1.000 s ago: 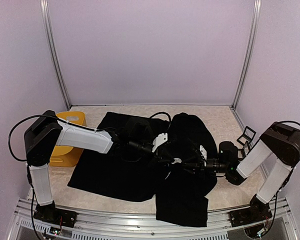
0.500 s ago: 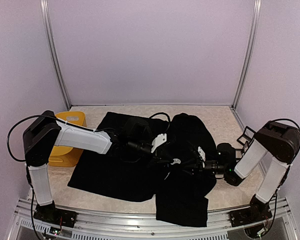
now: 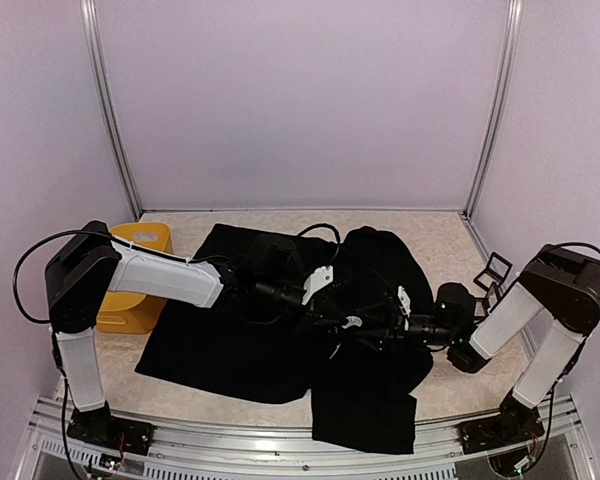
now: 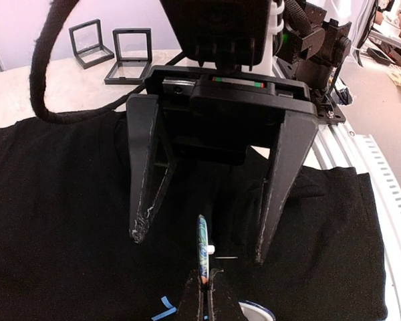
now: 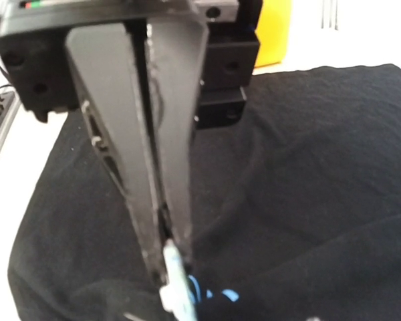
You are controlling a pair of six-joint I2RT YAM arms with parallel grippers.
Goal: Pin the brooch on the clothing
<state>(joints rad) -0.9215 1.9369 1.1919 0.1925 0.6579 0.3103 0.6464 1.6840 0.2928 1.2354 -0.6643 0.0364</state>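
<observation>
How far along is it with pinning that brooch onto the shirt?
Done: the black soft T-shirt lies spread out. In hand: the left end effector pinches the small blue-green brooch over it, the right end effector open around it. Remaining: its pin looks bare, so piercing and fastening.

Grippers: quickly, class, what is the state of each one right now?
Left gripper: shut, holding the brooch.
Right gripper: open, holding nothing.

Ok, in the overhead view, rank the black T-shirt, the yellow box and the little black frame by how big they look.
1. black T-shirt, by far the largest.
2. yellow box, partly hidden by the left arm but clearly bigger than the frame.
3. black frame, the smallest.
</observation>
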